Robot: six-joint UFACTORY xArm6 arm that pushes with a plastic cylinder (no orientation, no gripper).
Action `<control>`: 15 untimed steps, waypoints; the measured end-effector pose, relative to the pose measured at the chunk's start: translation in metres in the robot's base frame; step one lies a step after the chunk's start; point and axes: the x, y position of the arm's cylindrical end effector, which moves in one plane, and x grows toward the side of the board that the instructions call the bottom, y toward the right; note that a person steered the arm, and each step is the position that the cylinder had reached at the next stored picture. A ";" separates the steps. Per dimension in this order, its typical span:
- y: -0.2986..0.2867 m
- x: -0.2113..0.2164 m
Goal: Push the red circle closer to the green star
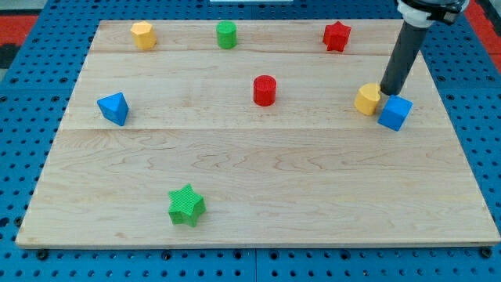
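**Tip parked far from the red circle**

My tip [386,94] is resting between a yellow block [367,99] and a blue cube [394,113]; no gripper is fitted, so nothing is being held. The red circle [264,90] is sitting mid-surface, the green star [186,205] at its seven o'clock. I should be approaching from its three o'clock side. Path looking unobstructed.

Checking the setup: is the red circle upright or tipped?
Upright: the red circle stands on end, flat round top showing.

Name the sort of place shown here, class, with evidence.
Probably a robotics lab bench: a wooden board on blue pegboard, my tip among small blocks like the red circle and green star.
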 end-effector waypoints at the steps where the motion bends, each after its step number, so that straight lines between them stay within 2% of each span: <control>1: -0.025 0.011; 2: -0.083 0.009; 3: -0.097 -0.026; 4: -0.148 -0.020; 5: -0.232 0.008; 6: -0.266 0.001; 7: -0.275 -0.031; 9: -0.317 -0.031; 13: -0.310 -0.041; 15: -0.327 0.034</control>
